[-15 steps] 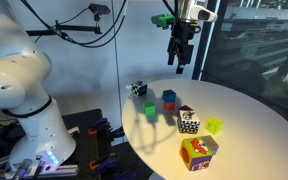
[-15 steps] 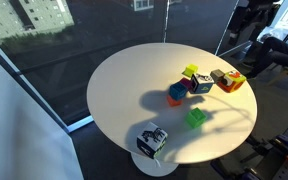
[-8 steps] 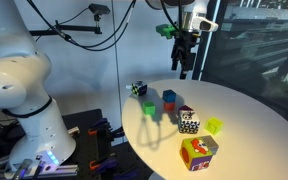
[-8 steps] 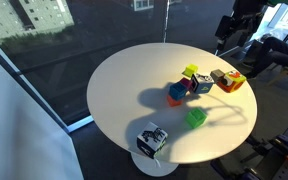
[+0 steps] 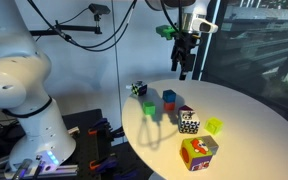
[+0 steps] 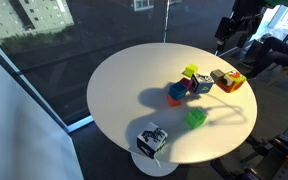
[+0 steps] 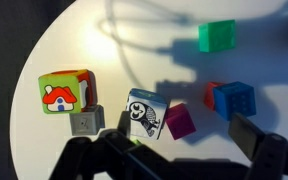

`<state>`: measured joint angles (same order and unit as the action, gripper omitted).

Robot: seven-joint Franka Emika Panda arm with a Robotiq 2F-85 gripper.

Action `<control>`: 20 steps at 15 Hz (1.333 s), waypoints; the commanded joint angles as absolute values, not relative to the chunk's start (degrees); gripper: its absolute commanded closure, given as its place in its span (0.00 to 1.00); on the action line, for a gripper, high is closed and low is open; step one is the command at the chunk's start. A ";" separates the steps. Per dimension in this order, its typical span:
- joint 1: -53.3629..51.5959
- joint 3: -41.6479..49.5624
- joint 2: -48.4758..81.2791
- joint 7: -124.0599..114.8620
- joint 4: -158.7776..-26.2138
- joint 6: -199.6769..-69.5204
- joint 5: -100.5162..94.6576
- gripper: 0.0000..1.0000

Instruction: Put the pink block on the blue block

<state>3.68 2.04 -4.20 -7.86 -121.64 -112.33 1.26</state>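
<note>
Wrist view: the pink block is a small plain cube on the white table. It sits just beside the black-and-white cube, near the blue block. The gripper hangs high above, jaws apart, holding nothing.

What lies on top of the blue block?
Nothing. In the wrist view the top of the blue block is bare. The pink block sits on the table nearby, apart from it. What is under the blue block is covered.

No readable text, no numbers, no brand marks, only a house picture on the multicoloured cube and a bird picture on the black-and-white cube
</note>
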 commanded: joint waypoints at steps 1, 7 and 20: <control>3.45 2.28 -4.19 -7.86 -121.50 -112.15 1.25 0.00; 3.31 2.08 -1.09 -8.98 -120.21 -114.11 1.01 0.00; 1.04 1.90 12.51 -10.22 -116.67 -128.85 0.80 0.00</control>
